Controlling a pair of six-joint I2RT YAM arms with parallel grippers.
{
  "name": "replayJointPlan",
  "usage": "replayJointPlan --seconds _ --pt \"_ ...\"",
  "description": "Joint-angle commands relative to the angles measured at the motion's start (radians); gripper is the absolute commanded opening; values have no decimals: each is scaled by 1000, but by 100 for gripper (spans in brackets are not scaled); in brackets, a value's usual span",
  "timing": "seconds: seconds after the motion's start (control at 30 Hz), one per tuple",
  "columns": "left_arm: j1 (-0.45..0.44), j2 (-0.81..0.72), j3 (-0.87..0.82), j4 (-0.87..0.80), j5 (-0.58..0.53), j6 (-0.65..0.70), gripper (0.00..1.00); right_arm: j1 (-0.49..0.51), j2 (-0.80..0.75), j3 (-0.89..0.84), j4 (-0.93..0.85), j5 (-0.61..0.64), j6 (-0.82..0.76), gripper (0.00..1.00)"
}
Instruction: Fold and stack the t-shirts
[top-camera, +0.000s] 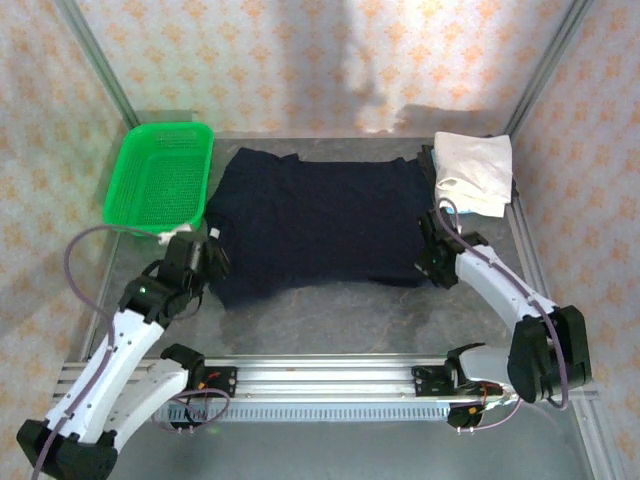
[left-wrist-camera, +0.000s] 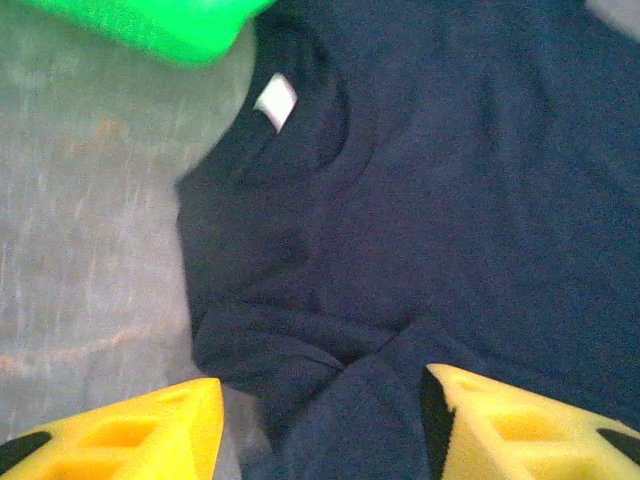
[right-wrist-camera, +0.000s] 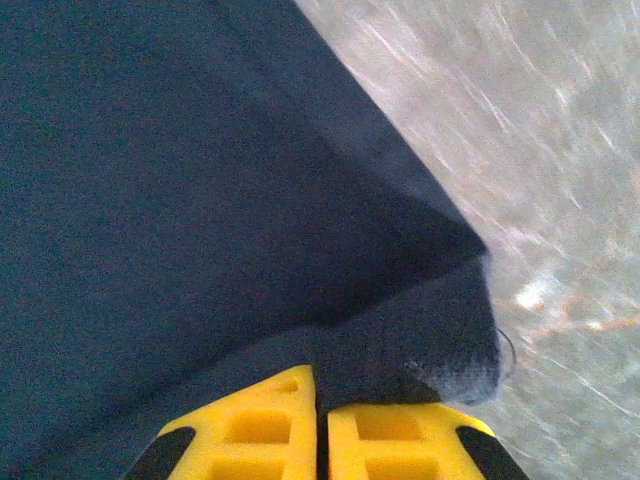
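Left tool parted, right tool pinched

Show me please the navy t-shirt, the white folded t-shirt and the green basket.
navy t-shirt (top-camera: 320, 215): top external view, middle of its body.
white folded t-shirt (top-camera: 478, 168): top external view, centre of the bundle.
green mesh basket (top-camera: 160, 180): top external view, bare mesh floor.

From my overhead camera I see a bright green plastic mesh basket at the far left of a scuffed grey table. Behind stand walls papered in a pale orange floral pattern, with slanting metal frame posts at the corners. A silver rail runs along the table's near edge. My left wrist camera catches the basket's rounded corner, blurred.
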Motion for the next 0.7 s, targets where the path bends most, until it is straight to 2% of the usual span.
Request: replayJointPlan --seconds 0.0,0.1,0.23,0.4,0.6,0.67 --pt "-3 -68 -98 -37 11 -118 58 3 1 -62 -20 -36 13 13" --pt "-3 -55 -121 -9 31 -112 58 4 20 -70 -6 -65 9 14" --pt "-5 65 -113 10 77 -91 57 4 26 -41 -28 -29 -6 15" --pt "-23 125 -171 61 129 -108 42 3 23 -27 -28 -17 -6 15" --pt "-102 101 -287 4 64 -269 42 3 37 -31 -14 -17 -4 15" --pt "-106 85 -320 15 75 -298 42 4 46 -29 -10 -23 -7 15"
